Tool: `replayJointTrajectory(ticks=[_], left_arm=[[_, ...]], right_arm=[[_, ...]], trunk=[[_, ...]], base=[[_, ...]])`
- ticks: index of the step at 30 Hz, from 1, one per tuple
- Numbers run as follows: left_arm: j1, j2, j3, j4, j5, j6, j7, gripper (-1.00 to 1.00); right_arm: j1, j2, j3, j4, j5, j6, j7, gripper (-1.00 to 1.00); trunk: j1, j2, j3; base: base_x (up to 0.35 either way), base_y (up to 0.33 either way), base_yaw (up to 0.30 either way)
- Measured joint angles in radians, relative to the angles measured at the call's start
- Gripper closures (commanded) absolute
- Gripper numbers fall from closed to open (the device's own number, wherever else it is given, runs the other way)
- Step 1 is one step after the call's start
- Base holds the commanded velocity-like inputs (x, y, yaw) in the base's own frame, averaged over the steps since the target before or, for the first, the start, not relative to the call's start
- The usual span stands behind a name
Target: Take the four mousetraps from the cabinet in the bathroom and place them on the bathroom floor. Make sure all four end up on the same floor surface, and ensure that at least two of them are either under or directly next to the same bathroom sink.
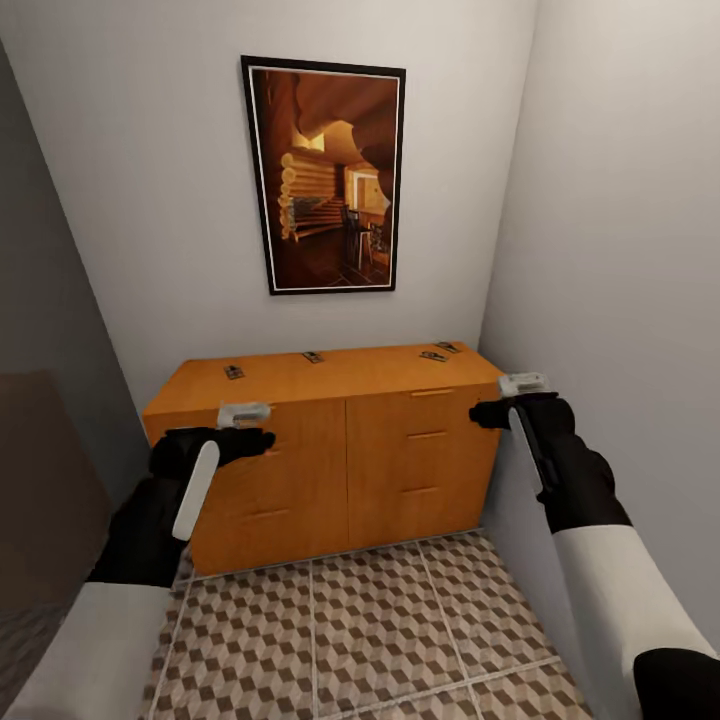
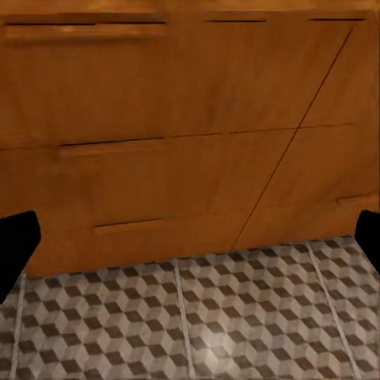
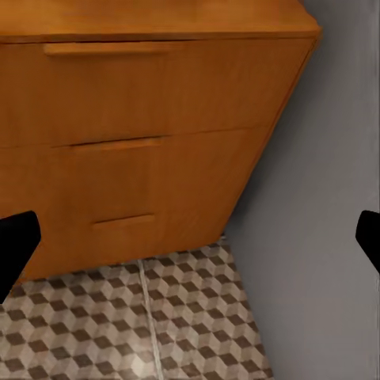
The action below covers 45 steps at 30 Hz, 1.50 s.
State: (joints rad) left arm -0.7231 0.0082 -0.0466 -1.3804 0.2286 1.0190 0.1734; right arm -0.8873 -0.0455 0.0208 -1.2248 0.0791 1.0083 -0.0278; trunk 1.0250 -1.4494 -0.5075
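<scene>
The orange-brown cabinet [image 1: 400, 440] stands against the back wall, its drawers shut. On its top lie several small dark mousetraps: one near the left end [image 1: 234, 372], one in the middle [image 1: 313, 357], and two close together at the right rear corner [image 1: 434, 356] [image 1: 448, 347]. My left gripper [image 1: 262, 440] hovers in front of the left drawer column, below the top's edge. The right gripper [image 1: 480, 413] hangs by the cabinet's right front corner. Both are open and empty, with black fingertips [image 2: 16, 241] [image 3: 16, 245] spread wide. The drawer fronts [image 2: 190, 158] [image 3: 127, 142] and cube-patterned bathroom floor [image 1: 370, 630] lie ahead of them.
A framed picture [image 1: 325, 175] hangs above the cabinet. A grey wall [image 1: 620, 250] runs close along the right, touching the cabinet's side. A dark panel [image 1: 40, 480] stands at the left. Tiled floor stretches in front of the cabinet.
</scene>
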Motion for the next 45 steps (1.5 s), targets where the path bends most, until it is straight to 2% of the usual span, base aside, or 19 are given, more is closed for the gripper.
replayJointTrajectory(ticks=[6, 7, 11, 14, 19, 21, 22, 24, 27, 32, 39, 45], left_arm=[[-0.178, -0.025, -0.001, 0.115, 0.000, 0.001, 0.001, -1.00], [-0.236, -0.034, 0.000, 0.167, 0.000, 0.000, 0.003, -1.00], [-0.360, -0.046, 0.002, 0.289, -0.001, -0.001, 0.005, -1.00], [-0.448, -0.051, 0.003, 0.393, -0.001, -0.002, 0.006, -1.00], [-0.593, -0.059, 0.004, 0.565, -0.001, -0.004, 0.006, -1.00], [-0.642, -0.062, 0.004, 0.629, -0.001, -0.005, 0.006, -1.00], [-0.683, -0.064, 0.005, 0.686, -0.001, -0.006, 0.006, -1.00], [-0.722, -0.066, 0.005, 0.735, -0.001, -0.007, 0.006, -1.00], [-0.766, -0.066, 0.006, 0.779, -0.002, -0.008, 0.007, -1.00], [-0.809, -0.061, 0.006, 0.815, -0.004, -0.010, 0.007, -1.00], [-0.816, -0.057, 0.005, 0.814, -0.004, -0.009, 0.007, -1.00], [-0.812, -0.057, 0.002, 0.810, -0.005, -0.008, 0.007, -1.00]], right_arm=[[-0.082, 0.004, 0.000, -0.010, 0.014, 0.002, -0.009, -1.00], [-0.110, 0.006, 0.000, -0.008, 0.018, 0.001, -0.015, -1.00], [-0.172, 0.018, 0.000, 0.006, 0.018, 0.000, -0.029, -1.00], [-0.225, 0.040, 0.000, 0.038, 0.020, -0.001, -0.042, -1.00], [-0.322, 0.085, 0.000, 0.147, 0.019, -0.004, -0.106, -1.00], [-0.365, 0.100, 0.000, 0.210, 0.018, -0.009, -0.152, -1.00], [-0.408, 0.113, 0.000, 0.281, 0.016, -0.017, -0.206, -1.00], [-0.452, 0.125, 0.000, 0.357, 0.014, -0.030, -0.259, -1.00], [-0.515, 0.140, -0.001, 0.469, 0.011, -0.055, -0.312, -1.00], [-0.602, 0.163, -0.002, 0.633, 0.008, -0.085, -0.355, -1.00], [-0.630, 0.168, -0.009, 0.659, 0.003, -0.103, -0.363, -1.00], [-0.634, 0.169, -0.016, 0.659, -0.027, -0.131, -0.363, -1.00]], trunk=[[0.000, 0.000, 0.000], [0.000, 0.000, 0.000], [0.000, 0.000, 0.000], [0.000, 0.000, 0.000], [0.000, 0.000, 0.000], [0.000, 0.000, 0.000], [0.000, 0.000, 0.000], [0.000, 0.000, 0.000], [0.000, 0.000, 0.000], [0.000, 0.000, 0.000], [0.000, 0.000, 0.000], [0.000, 0.000, 0.000]], base=[[0.000, 0.000, 0.000], [0.000, 0.000, 0.000], [0.000, 0.000, 0.000], [0.000, 0.000, 0.000], [0.000, 0.000, 0.000], [0.000, 0.000, 0.000], [0.000, 0.000, 0.000], [0.000, 0.000, 0.000], [0.000, 0.000, 0.000], [0.000, 0.000, 0.000], [0.000, 0.000, 0.000], [0.000, 0.000, 0.000]])
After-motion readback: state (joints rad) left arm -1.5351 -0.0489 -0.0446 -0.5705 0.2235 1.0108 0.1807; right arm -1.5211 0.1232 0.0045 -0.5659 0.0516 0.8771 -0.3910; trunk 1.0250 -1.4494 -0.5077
